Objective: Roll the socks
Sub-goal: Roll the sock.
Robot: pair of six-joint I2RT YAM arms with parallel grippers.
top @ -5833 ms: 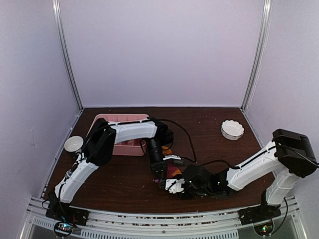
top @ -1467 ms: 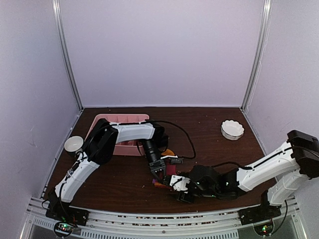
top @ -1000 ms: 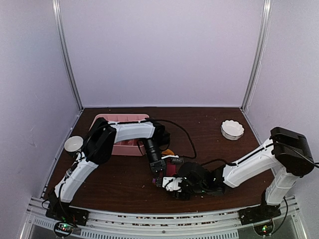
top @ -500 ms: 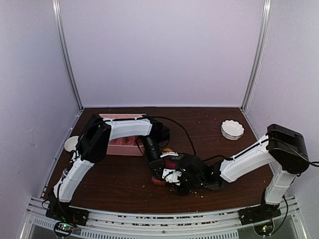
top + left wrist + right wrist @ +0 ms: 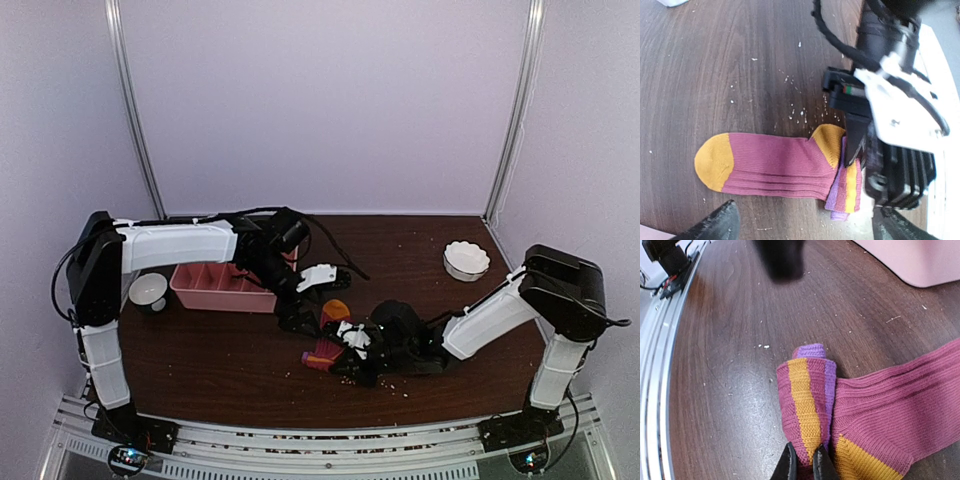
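Ribbed dark-red fabric: the socks point(image 5: 780, 167) lie flat on the brown table point(image 5: 715, 75), mid-table, right of the pink tray point(image 5: 215, 290) and apart from it. They read as one strip; can't tell if there are two layers.

- Long axis: runs near-to-far in the top view, slightly tilted. The orange toe point(image 5: 714, 162) points to the far side. The rolled end point(image 5: 807, 390) faces the near edge.
- Only the cuff end is rolled, a short tight coil striped orange and purple. From heel to toe it is unrolled and flat.
- Right gripper point(image 5: 804, 462): fingers narrow, pinching the edge of the coil, fabric between the tips.
- Left gripper point(image 5: 805, 230): spread wide, above the sock and off it, one tip past each end in its wrist view.

White specks on the table around the sock. A small bowl point(image 5: 148, 290) sits left of the tray, and a white scalloped dish point(image 5: 466, 260) sits far right.
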